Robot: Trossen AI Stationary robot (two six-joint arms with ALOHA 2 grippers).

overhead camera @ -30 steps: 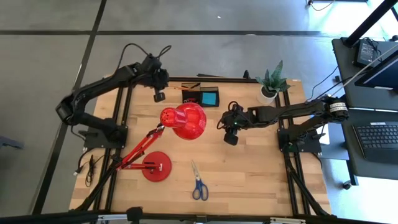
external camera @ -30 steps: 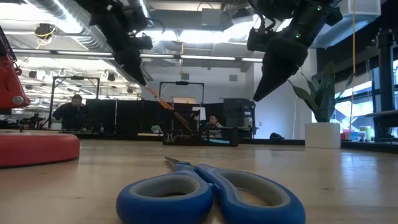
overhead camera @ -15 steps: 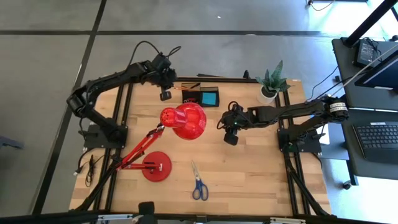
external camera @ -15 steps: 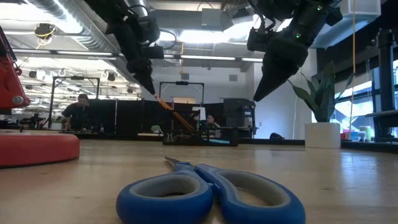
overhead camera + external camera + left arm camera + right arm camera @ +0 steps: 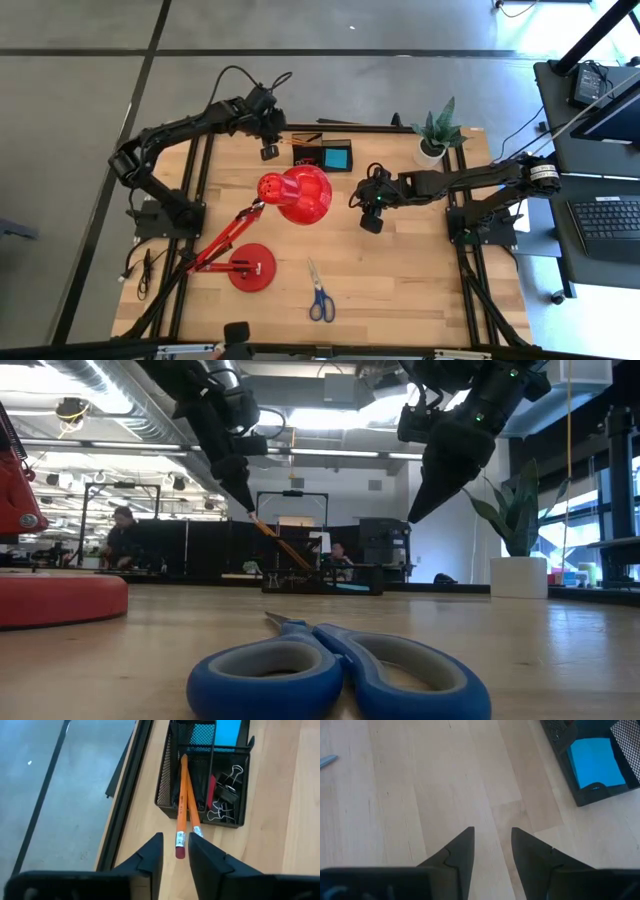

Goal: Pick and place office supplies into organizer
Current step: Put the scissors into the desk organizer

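The black mesh organizer (image 5: pixel 322 155) stands at the table's far edge. It holds a blue block (image 5: pixel 338 157), binder clips (image 5: pixel 225 792) and two pencils (image 5: pixel 184 795) that lean out over its left wall. My left gripper (image 5: pixel 268 152) hovers just left of it, open. One pencil's eraser end (image 5: pixel 180 851) lies between the fingers, with a gap showing on both sides. My right gripper (image 5: pixel 371 222) hangs open over bare wood in front of the organizer (image 5: pixel 592 765). The blue-handled scissors (image 5: pixel 319 293) lie flat near the near edge.
A red desk lamp has its head (image 5: pixel 295 195) just in front of the organizer and its round base (image 5: pixel 250 268) to the near left. A potted plant (image 5: pixel 435 135) stands at the far right corner. Bare wood lies between the scissors (image 5: pixel 330 670) and my right gripper.
My left gripper has moved along the far edge toward the table's right. It has carried one pencil to the organizer and is now letting it go, and has slowed in the last half second. My right arm has kept still.
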